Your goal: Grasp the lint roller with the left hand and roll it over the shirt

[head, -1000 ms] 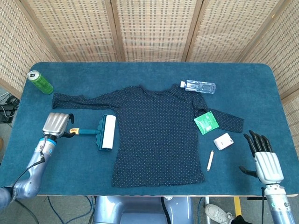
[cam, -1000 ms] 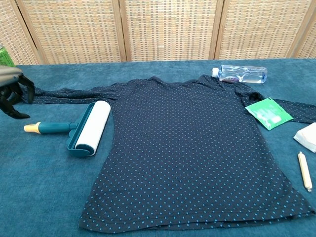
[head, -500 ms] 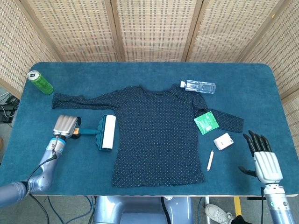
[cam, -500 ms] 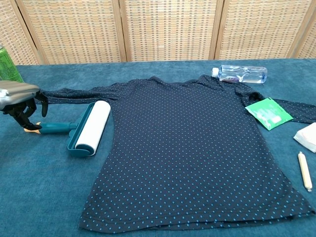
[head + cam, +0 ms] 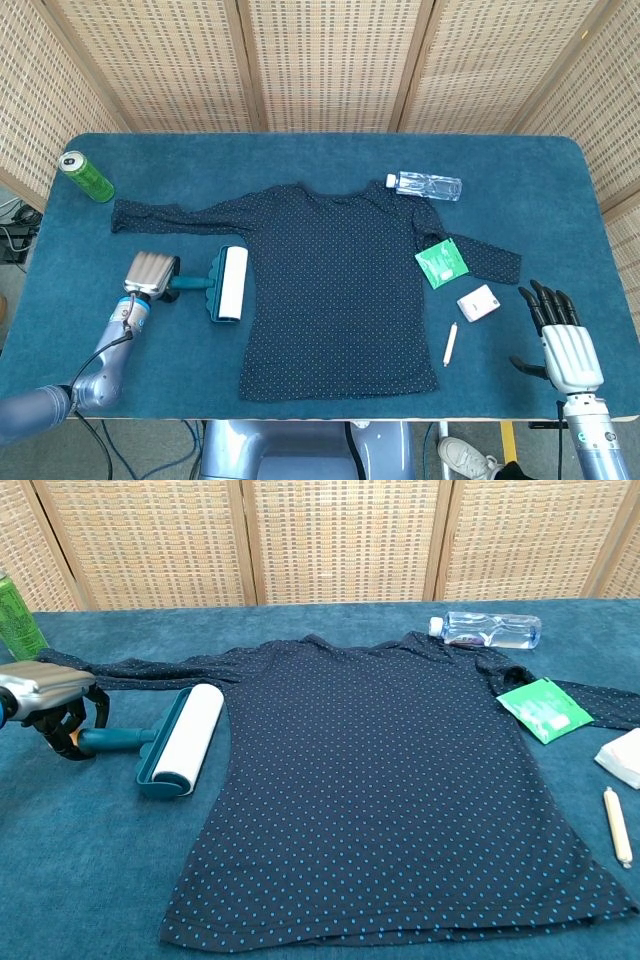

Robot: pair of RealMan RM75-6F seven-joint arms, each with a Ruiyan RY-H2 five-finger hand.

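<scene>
The lint roller [image 5: 230,283] [image 5: 185,735] lies on the blue table just left of the shirt, white roll toward the shirt and teal handle pointing left. My left hand [image 5: 150,272] [image 5: 50,695] hovers over the handle's orange-tipped end, its dark fingers [image 5: 70,725] hanging down on both sides of the handle without clearly clamping it. The dark dotted shirt [image 5: 340,290] [image 5: 380,780] is spread flat in the middle of the table. My right hand [image 5: 565,340] is held open above the table near the front right edge, fingers spread and holding nothing; the chest view does not show it.
A green can [image 5: 88,177] [image 5: 18,625] stands at the back left. A water bottle [image 5: 428,185] [image 5: 495,630] lies by the collar. A green packet [image 5: 442,263] [image 5: 545,710], a white box [image 5: 478,302] [image 5: 625,755] and a small stick [image 5: 450,343] [image 5: 617,825] lie right of the shirt.
My left hand has moved right, from left of the roller's handle to directly over its end. The roller, the shirt and the right hand have stayed still.
</scene>
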